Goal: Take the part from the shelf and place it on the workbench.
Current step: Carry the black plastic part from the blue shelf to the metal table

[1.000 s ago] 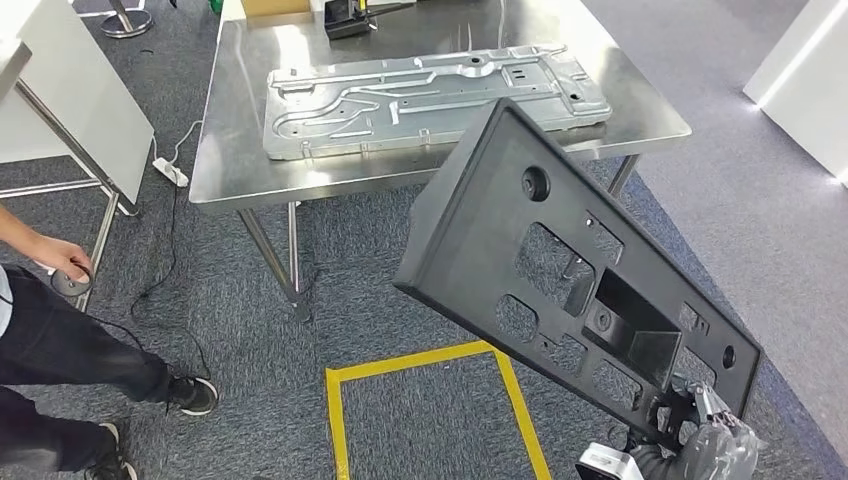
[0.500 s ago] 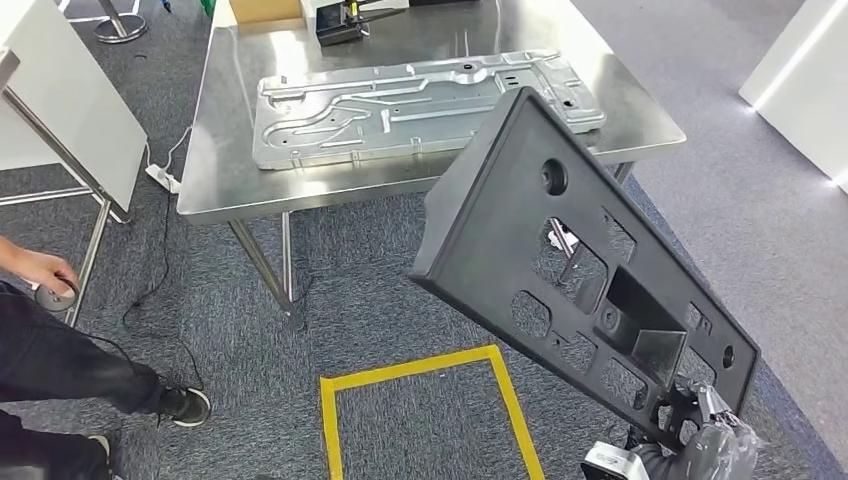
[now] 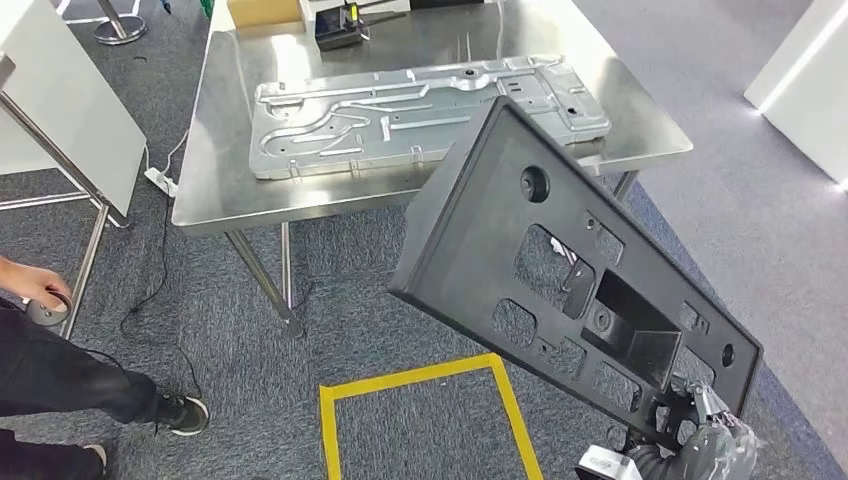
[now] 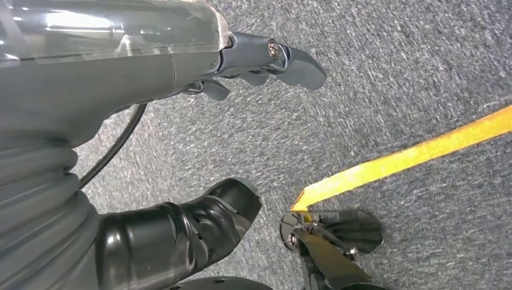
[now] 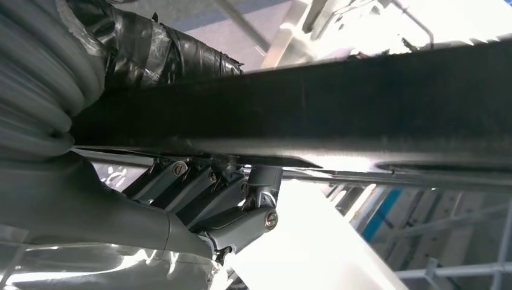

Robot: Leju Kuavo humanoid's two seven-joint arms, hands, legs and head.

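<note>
The part is a large black plastic panel (image 3: 560, 270) with several cut-outs. It is tilted up in the air at the right of the head view, its upper corner overlapping the front edge of the steel workbench (image 3: 215, 160). My right hand (image 3: 700, 440) grips the panel's lower corner. In the right wrist view the fingers (image 5: 229, 205) clamp under the panel's dark edge (image 5: 314, 109). My left hand (image 4: 181, 139) hangs over the grey carpet with its fingers (image 4: 284, 57) and thumb (image 4: 205, 220) apart and nothing in it.
A stamped silver metal plate (image 3: 420, 110) covers much of the workbench, with a small black device (image 3: 335, 28) behind it. A yellow tape square (image 3: 420, 410) marks the carpet. A person (image 3: 50, 350) stands at the left beside a white table (image 3: 60, 110).
The whole view has shifted: the workbench now sits a little lower and nearer in the head view. The black panel stays in my right hand, swaying slightly.
</note>
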